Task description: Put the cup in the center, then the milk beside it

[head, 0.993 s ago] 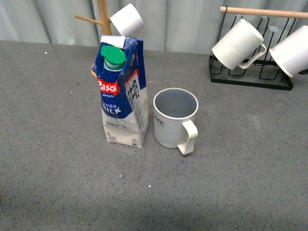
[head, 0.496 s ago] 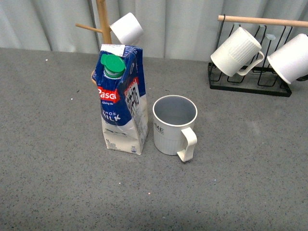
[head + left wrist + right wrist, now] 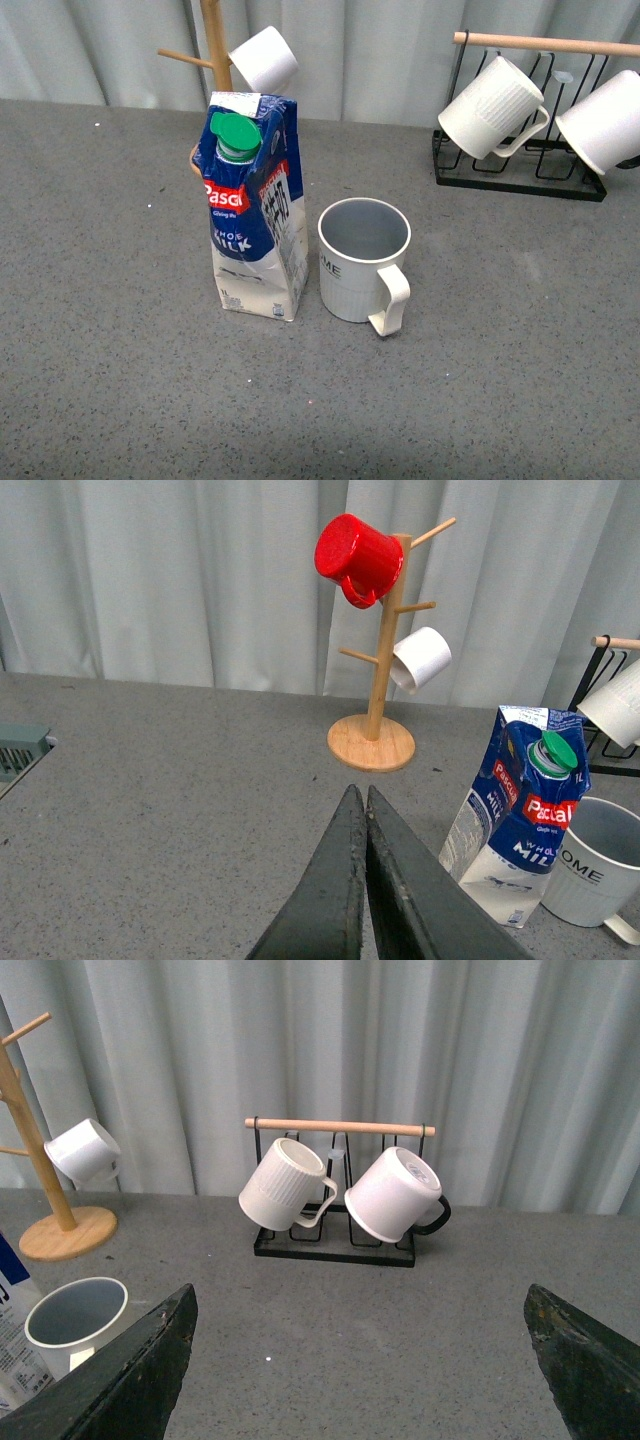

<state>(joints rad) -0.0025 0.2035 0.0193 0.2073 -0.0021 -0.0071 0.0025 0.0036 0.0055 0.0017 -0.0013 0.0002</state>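
The cup point(image 3: 362, 258), cream-white and ribbed with a grey-blue inside, stands upright mid-table with its handle toward me. The milk point(image 3: 252, 208), a blue-and-white carton with a green cap, stands upright close on its left, a narrow gap between them. Both show in the left wrist view, milk point(image 3: 520, 815) and cup point(image 3: 602, 872). The cup also shows in the right wrist view point(image 3: 78, 1318). Neither gripper shows in the front view. My left gripper point(image 3: 359, 795) is shut and empty, back from the milk. My right gripper point(image 3: 360, 1300) is open and empty, away from the cup.
A wooden mug tree point(image 3: 375, 680) behind the milk holds a red mug point(image 3: 352, 554) and a small white cup point(image 3: 264, 57). A black wire rack with a wooden bar point(image 3: 520, 170) at the back right holds two white mugs point(image 3: 492, 105).
Between one second and half a second ago the view shifted slightly, with everything sitting a little lower in the picture. Since then nothing has moved.
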